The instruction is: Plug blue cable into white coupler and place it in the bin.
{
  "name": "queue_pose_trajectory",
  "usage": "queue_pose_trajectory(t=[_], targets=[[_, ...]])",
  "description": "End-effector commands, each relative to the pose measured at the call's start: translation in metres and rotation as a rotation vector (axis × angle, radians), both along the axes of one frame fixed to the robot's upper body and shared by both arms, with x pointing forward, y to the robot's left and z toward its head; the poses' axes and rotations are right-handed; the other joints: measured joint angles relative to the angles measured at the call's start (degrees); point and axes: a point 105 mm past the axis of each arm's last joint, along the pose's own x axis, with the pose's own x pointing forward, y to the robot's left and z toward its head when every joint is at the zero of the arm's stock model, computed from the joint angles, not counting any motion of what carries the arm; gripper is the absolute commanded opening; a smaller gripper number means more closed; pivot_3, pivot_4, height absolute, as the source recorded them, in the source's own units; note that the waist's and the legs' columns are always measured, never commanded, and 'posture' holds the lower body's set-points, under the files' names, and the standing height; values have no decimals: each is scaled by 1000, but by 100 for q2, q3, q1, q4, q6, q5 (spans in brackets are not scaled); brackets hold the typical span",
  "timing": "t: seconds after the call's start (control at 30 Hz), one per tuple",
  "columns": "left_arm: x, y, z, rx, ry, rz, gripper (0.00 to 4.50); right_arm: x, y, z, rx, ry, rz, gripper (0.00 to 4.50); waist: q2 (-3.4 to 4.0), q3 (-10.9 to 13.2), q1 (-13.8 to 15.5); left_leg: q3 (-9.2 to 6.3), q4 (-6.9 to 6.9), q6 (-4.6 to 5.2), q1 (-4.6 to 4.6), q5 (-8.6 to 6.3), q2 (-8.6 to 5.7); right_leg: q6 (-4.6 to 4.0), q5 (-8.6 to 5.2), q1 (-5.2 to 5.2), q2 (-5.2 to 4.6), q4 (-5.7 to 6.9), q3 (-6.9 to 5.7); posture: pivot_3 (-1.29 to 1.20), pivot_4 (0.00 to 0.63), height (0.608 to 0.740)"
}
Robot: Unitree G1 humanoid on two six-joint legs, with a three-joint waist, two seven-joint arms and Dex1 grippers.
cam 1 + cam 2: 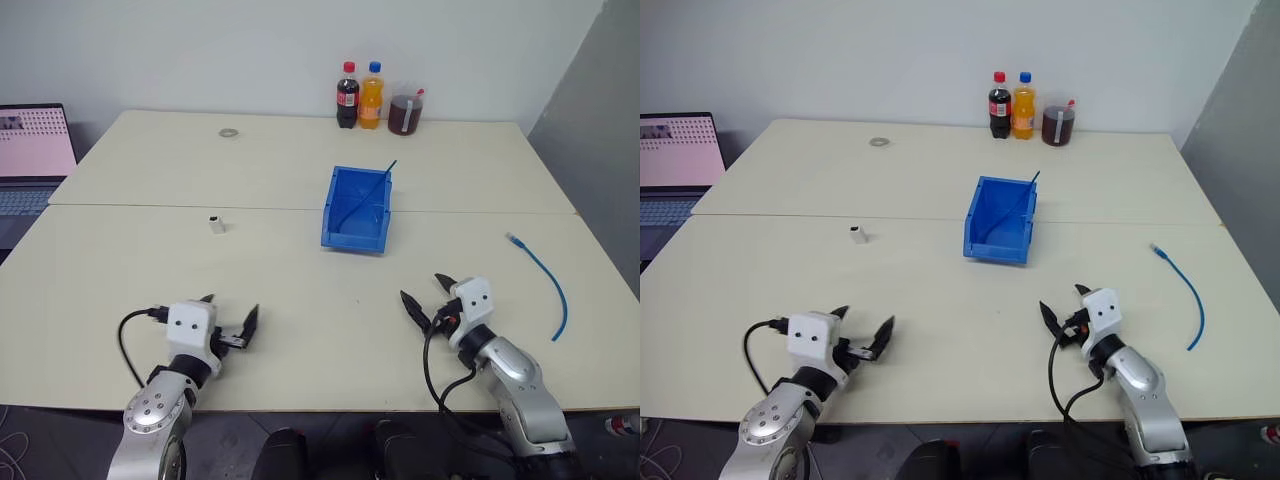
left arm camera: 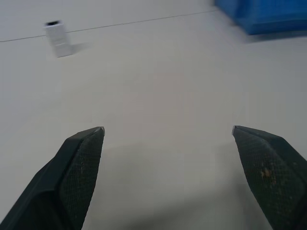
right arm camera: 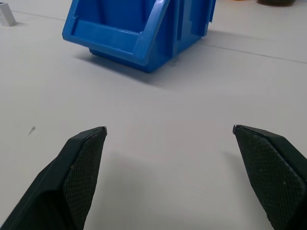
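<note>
Nearest the viewer, the left pincer (image 1: pixel 231 321) is hovering low over the tabletop (image 1: pixel 300 300) with its two black fingers standing wide apart and gripping nothing. The right pincer (image 1: pixel 427 296) is sitting at a similar depth on the opposite side, its fingers likewise spread wide and carrying nothing; its wrist view is looking toward the lowered front lip of the bin (image 3: pixel 139 28).

Farther out on the right, the blue cable (image 1: pixel 545 280) is lying loose on the tabletop in a gentle curve, well apart from both pincers and from the bin, with a small clear plug at its far end.

On the left, the white coupler (image 1: pixel 215 224) is standing alone on the tabletop, just short of the seam (image 1: pixel 150 206) that is running across the surface; it is well apart from the cable.

Near the middle, the bin is resting across the seam with its lip facing the robot. A darker, straighter cable (image 1: pixel 375 185) is leaning inside it, its tip poking over the far rim.

At the far edge, two bottles (image 1: pixel 359 96) and a dark jar (image 1: pixel 405 113) are standing together, and a small ring (image 1: pixel 229 132) is lying to their left. A laptop (image 1: pixel 35 150) is sitting beyond the left edge.
</note>
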Motion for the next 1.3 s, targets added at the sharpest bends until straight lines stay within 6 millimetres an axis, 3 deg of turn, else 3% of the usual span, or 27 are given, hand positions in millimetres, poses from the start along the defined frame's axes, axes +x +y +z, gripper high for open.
queue_pose_trajectory(t=[0.03, 0.2, 0.37, 0.5, 0.67, 0.83, 0.93, 1.3], targets=[[4, -31, 29, 46, -83, -238, 4500, 0, -22, 37, 37, -108, -57, 4482, 2, 1, 3, 0, 0, 0, -1, 0, -1, -1, 0, -1, 1, 0, 0, 0, 150, 740], [18, -68, 57, 93, -87, -488, 4500, 3, -69, 58, -25, -138, -168, 4482, 2, 1, 32, 2, 7, 1, -2, 1, -12, 1, 0, 4, 8, 0, -2, 0, 150, 740], [16, -100, 78, 115, -42, -739, 4500, 14, -132, 68, -97, -20, -337, 4482, 7, 4, -13, 17, 4, 2, -1, 1, -14, 20, 10, 3, 12, -4, -2, 0, 150, 740], [16, -117, 94, 83, -5, -881, 4500, 23, -172, 66, -159, 105, -439, 4482, 7, 4, -20, 15, 0, 2, -1, 1, -19, 16, 7, 1, 24, -2, 1, 0, 150, 740], [25, -129, 101, 201, -44, -992, 4500, 31, -209, 50, -143, 308, -533, 4482, 10, 5, -12, 13, 2, 2, 0, 1, -30, 11, 5, 4, 35, -1, 5, 0, 150, 740], [28, -138, 98, 255, -72, -1061, 4500, 28, -222, 33, -121, 450, -547, 4482, 12, 5, -12, 14, 2, 2, -5, 1, -32, 11, 5, 0, 36, -5, 9, 0, 150, 740], [30, -140, 97, 261, -81, -1075, 4500, 23, -219, 25, -124, 512, -511, 4004, 13, 5, -12, 12, 1, 2, -10, 1, -27, 12, 4, -1, 35, -9, 10, 0, 150, 740], [34, -144, 101, 273, -111, -1083, 4500, 16, -209, 5, 29, 637, -463, 1233, 10, 4, 3, 8, 7, 2, -9, 1, -22, 15, 3, 6, 32, -9, 5, 0, 150, 740]])
